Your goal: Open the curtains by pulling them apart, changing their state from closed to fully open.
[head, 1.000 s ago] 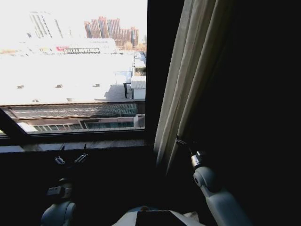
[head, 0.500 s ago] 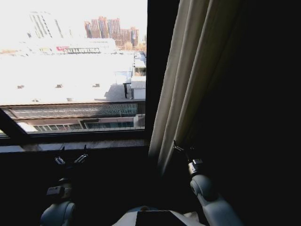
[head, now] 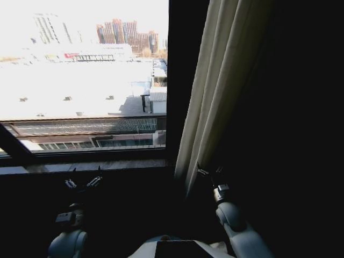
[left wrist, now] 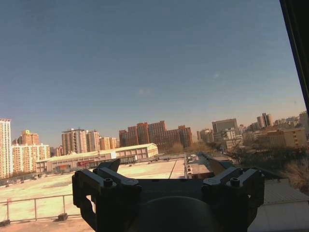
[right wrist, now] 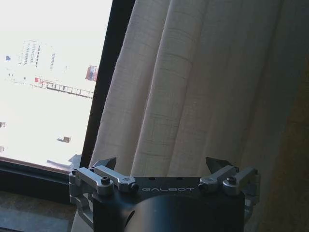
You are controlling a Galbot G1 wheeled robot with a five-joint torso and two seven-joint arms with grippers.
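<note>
One panel of the curtains [head: 215, 97] hangs at the right of the window, its cream pleats gathered beside the dark frame bar [head: 180, 80]. My right gripper [head: 209, 171] is open in front of the panel's lower part. In the right wrist view the curtain [right wrist: 193, 87] stands behind the open right gripper [right wrist: 161, 162], with no fabric between the fingers. My left gripper [head: 83, 183] is open and low in front of the sill, pointing at the glass. In the left wrist view the left gripper [left wrist: 164, 164] faces the city outside.
The window glass [head: 80, 80] is uncovered and shows roofs and towers. A stone sill [head: 91, 165] runs under it. A dark diagonal bar [head: 13, 145] crosses the lower left corner. Everything right of the curtain is in deep shadow.
My right arm has drawn back slightly, the gripper now lower and a bit further left. The curtain's lower edge swung left, then settled partway back. The left arm has barely shifted.
</note>
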